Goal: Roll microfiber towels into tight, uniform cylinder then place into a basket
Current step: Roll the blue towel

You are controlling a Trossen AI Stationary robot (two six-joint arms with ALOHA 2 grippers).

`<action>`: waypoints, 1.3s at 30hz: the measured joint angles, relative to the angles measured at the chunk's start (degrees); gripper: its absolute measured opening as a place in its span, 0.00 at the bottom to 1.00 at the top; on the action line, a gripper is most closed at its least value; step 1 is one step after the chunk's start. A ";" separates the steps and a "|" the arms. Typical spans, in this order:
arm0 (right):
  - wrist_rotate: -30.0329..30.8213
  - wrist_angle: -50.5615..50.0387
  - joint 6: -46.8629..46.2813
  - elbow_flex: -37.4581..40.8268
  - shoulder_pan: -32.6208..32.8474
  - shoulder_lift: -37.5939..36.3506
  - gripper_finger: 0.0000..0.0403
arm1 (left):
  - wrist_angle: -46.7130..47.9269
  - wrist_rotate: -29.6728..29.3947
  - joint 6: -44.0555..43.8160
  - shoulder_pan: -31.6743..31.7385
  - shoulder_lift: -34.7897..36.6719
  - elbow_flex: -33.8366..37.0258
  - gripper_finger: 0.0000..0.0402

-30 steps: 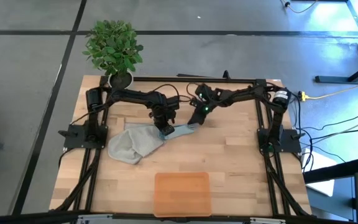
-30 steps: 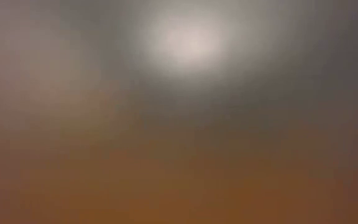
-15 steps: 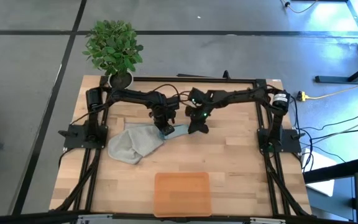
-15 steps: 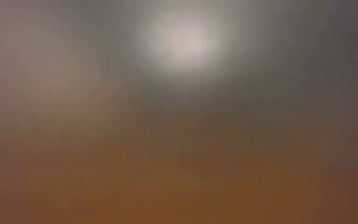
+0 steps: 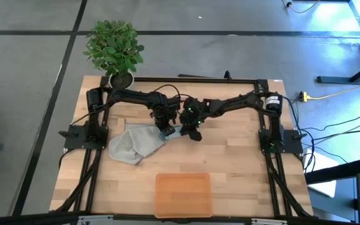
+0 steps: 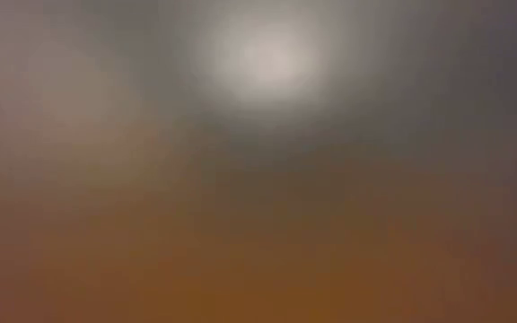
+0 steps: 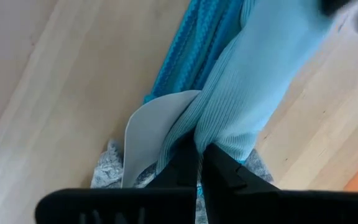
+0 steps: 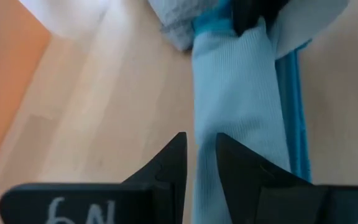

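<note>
The basket (image 5: 183, 194) sits unfilled at six o'clock on the counter (image 5: 242, 162). Mid-counter, the left pincer (image 5: 167, 129) is clenched on the blue towel (image 5: 177, 131), which overlaps the grey towel (image 5: 132, 144) at its nine o'clock. The right pincer (image 5: 192, 132), narrowly parted, has slid in from three o'clock along the strip's nine-to-three axis without visibly gripping, so rolling looks barely begun.

Two towels, one blue-teal (image 5: 181, 130) and one grey (image 5: 132, 144), one basket (image 5: 183, 194), one plant (image 5: 113, 47).

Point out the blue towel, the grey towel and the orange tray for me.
blue towel (image 7: 253, 81): left wrist view, ribbed middle.
grey towel (image 5: 130, 145): high view, centre of the crumpled cloth.
orange tray (image 5: 183, 195): high view, bare floor.
</note>
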State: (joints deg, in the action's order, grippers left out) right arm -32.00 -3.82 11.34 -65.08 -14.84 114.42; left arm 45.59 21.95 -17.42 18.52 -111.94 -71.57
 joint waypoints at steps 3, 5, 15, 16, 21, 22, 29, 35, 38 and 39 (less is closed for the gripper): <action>0.92 0.22 0.83 0.00 0.01 0.76 0.21 | 0.02 0.11 0.03 -0.04 0.00 0.00 0.00; 1.40 0.25 0.98 0.00 -0.06 0.83 0.21 | 0.09 1.07 0.03 -0.04 0.00 0.00 0.00; 4.14 -0.14 1.02 -0.02 -0.32 0.89 0.22 | 0.10 1.22 0.05 -0.04 0.00 0.00 0.00; 4.16 -0.18 1.02 -0.02 -0.32 0.89 0.22 | 0.10 1.21 0.11 -0.04 0.00 0.00 0.00; 4.31 -0.30 1.00 -0.02 -0.32 0.89 0.22 | 0.13 0.51 1.35 -0.22 0.00 0.00 0.00; 4.34 -0.30 0.96 -0.02 -0.32 0.89 0.22 | 0.13 -0.15 1.47 -0.35 0.00 0.00 0.00; 4.55 -0.32 0.78 -0.02 -0.32 0.89 0.22 | 0.13 -2.91 1.56 -0.74 0.09 0.00 0.00; 4.58 -1.52 -2.25 -1.21 -0.32 0.92 0.24 | 0.22 -2.93 1.52 -0.74 0.09 0.00 0.00; 4.74 -3.82 -1.98 -3.01 -0.39 0.91 0.30 | 0.56 -3.01 1.52 -0.70 0.09 0.00 0.00; 4.80 -5.13 -1.99 -3.44 -0.45 0.62 0.32 | 0.68 -2.99 1.52 -0.64 0.09 0.00 0.00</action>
State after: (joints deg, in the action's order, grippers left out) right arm -27.20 -8.96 9.35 -68.52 -15.29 115.04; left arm 46.27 18.96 -15.90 17.88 -111.85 -71.57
